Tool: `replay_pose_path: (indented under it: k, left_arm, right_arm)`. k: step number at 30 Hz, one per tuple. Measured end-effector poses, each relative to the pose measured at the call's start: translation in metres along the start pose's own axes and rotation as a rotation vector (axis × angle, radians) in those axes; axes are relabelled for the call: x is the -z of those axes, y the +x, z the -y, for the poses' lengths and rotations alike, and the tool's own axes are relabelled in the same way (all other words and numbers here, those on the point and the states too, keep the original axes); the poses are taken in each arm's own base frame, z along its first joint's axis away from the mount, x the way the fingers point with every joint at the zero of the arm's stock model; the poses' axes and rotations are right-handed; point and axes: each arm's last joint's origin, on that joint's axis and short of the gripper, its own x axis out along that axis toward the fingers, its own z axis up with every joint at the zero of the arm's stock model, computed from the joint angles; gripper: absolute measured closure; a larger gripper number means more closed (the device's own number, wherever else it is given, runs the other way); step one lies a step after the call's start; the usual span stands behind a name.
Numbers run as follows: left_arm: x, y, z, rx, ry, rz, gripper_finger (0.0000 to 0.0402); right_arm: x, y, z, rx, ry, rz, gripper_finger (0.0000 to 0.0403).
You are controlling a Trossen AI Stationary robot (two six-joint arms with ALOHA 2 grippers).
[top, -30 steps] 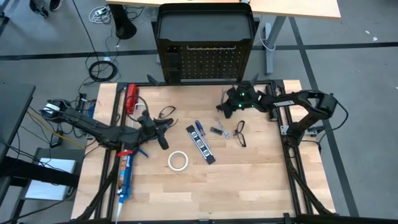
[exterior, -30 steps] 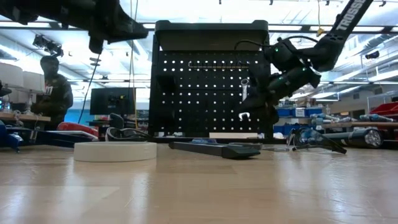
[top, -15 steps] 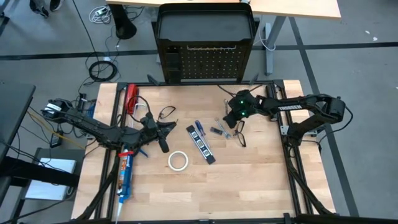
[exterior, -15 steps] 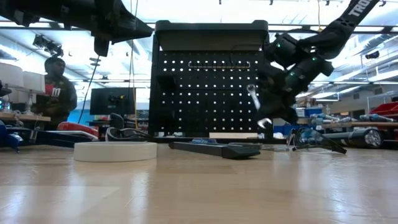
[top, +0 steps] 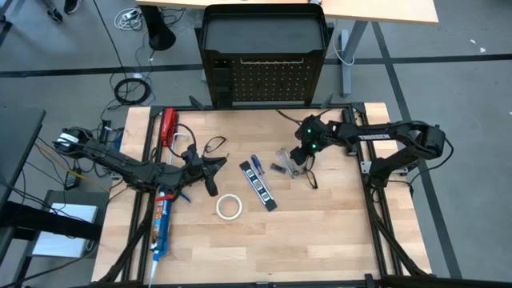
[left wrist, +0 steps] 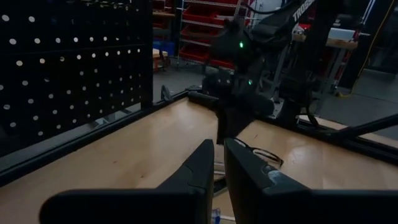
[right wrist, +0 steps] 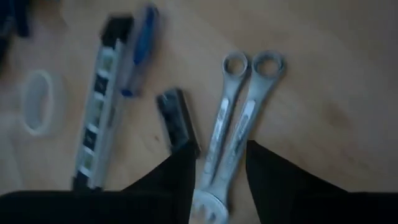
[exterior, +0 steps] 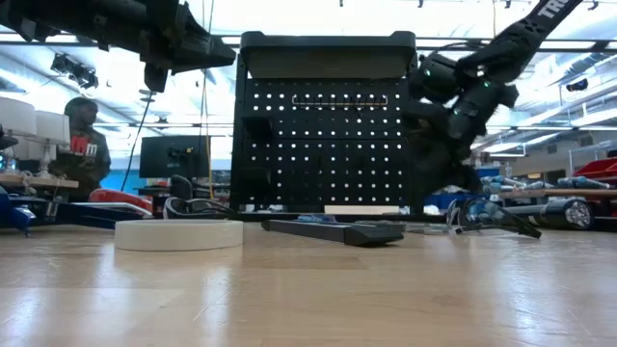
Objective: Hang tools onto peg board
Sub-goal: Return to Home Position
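Note:
Two silver wrenches (right wrist: 239,118) lie side by side on the wooden table, also seen as the wrenches (top: 285,154) from above. My right gripper (right wrist: 219,180) hovers over their near ends, open and tipped down, one finger on each side of the pair. I cannot tell whether it touches them. The black peg board (top: 268,80) stands upright at the table's far edge. My left gripper (left wrist: 219,168) hangs level above the table's left half, shut with nothing between its fingers. Safety glasses (top: 310,172) lie just right of the wrenches.
A blue-handled screwdriver (top: 256,166), a black-and-silver spirit level (top: 258,186), a small black piece (top: 278,168) and a white tape roll (top: 229,206) lie mid-table. Other glasses (top: 214,146), a red-handled tool (top: 169,126) and a blue caulking gun (top: 160,224) lie left. A person (exterior: 82,145) stands behind.
My right gripper has drawn back from the peg board toward the table's near edge and tipped downward. The silver wrench that hung from it in front of the board no longer shows in it in the low view.

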Motion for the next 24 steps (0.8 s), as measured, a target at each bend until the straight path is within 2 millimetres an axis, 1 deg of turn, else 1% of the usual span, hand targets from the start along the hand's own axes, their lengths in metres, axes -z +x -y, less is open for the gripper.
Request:
replay_pose_path:
  k: [2,4,7,9,10,12,13,15,18,21,24]
  left_arm:
    - [0.000,0.000,0.000,0.003,-0.025,0.001,0.0357]
    - [0.000,0.000,0.001,0.009,-0.047,-0.001,0.0354]
    - [-0.004,0.000,0.003,0.020,-0.081,0.002,0.0340]
    - [-0.014,0.003,0.006,0.045,-0.094,0.016,0.0331]
    - [-0.021,0.005,0.009,0.079,-0.071,0.013,0.0328]
    - [-0.035,0.010,0.014,0.134,-0.006,-0.016,0.0326]
    - [-0.043,0.012,0.016,0.146,0.017,-0.031,0.0327]
    - [-0.058,0.015,0.019,0.170,0.044,-0.052,0.0331]
    - [-0.072,0.014,0.023,0.232,0.101,-0.060,0.0338]
    - [-0.088,0.006,0.026,0.347,0.100,-0.018,0.0346]
    - [-0.096,-0.005,0.024,0.416,0.085,-0.004,0.0354]
  right_arm:
    - [-0.008,-0.008,-0.007,-0.013,0.012,0.026,0.0255]
    - [-0.018,-0.020,-0.020,-0.040,-0.016,0.075,0.0254]
    - [-0.029,-0.046,-0.052,-0.086,-0.154,0.202,0.0258]
    - [-0.031,-0.067,-0.080,-0.142,-0.265,0.336,0.0263]
    - [-0.029,-0.079,-0.093,-0.181,-0.307,0.415,0.0265]
    - [-0.024,-0.102,-0.112,-0.254,-0.333,0.576,0.0270]
    - [-0.020,-0.111,-0.117,-0.289,-0.318,0.643,0.0272]
    - [-0.008,-0.124,-0.120,-0.342,-0.276,0.712,0.0274]
    - [0.010,-0.133,-0.117,-0.430,-0.209,0.758,0.0277]
    - [0.026,-0.145,-0.114,-0.537,-0.206,0.817,0.0281]
    - [0.040,-0.151,-0.106,-0.576,-0.212,0.843,0.0293]
